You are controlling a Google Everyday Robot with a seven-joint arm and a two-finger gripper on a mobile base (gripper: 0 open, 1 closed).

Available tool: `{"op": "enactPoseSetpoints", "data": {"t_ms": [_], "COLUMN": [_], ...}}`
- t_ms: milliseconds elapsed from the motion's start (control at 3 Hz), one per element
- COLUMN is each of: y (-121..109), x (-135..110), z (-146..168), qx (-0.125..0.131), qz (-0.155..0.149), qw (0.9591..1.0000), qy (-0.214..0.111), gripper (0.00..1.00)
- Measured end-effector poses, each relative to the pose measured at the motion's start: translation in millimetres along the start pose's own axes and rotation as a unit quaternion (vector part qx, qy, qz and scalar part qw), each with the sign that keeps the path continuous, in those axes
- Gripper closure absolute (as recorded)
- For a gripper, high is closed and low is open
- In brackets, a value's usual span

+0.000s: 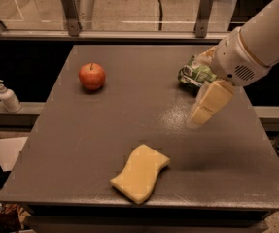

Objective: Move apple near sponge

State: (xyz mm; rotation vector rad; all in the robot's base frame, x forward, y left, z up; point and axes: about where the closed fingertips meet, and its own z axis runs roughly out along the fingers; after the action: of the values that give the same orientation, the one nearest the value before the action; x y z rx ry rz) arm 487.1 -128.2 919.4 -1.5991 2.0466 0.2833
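The red-orange apple [92, 76] sits on the grey table [80, 144] at the back left. The pale-yellow sponge [140, 173] lies flat near the front edge, a little left of centre. My gripper [200, 116] hangs above the table's right half, right of the sponge and far right of the apple, holding nothing that I can see. Its cream fingers point down and to the left. The white arm [255, 40] reaches in from the upper right.
A green-and-white snack bag [193, 74] lies at the back right, partly behind the arm. A white pump bottle [7, 96] stands on a ledge left of the table. A glass railing with metal posts [70, 8] runs behind the table.
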Motion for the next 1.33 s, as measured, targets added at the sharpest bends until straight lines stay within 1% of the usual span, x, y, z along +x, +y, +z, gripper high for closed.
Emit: {"op": "enactPoseSetpoints", "data": {"t_ms": [333,667,1000,1333], "y": [-2,-10,-24,-36], "x": [-1,-7,-22,-49], "z": [3,22,49,74], "qx": [0.003,0.006,0.017,0.028], "qz": [0.004,0.013,0.009,0.001], "qw": [0.9999,0.9985,0.995,0.9903], "qy": [-0.013,-0.053,-0.098,-0.136], "gripper": [0.0,0.0,0.0,0.0]}}
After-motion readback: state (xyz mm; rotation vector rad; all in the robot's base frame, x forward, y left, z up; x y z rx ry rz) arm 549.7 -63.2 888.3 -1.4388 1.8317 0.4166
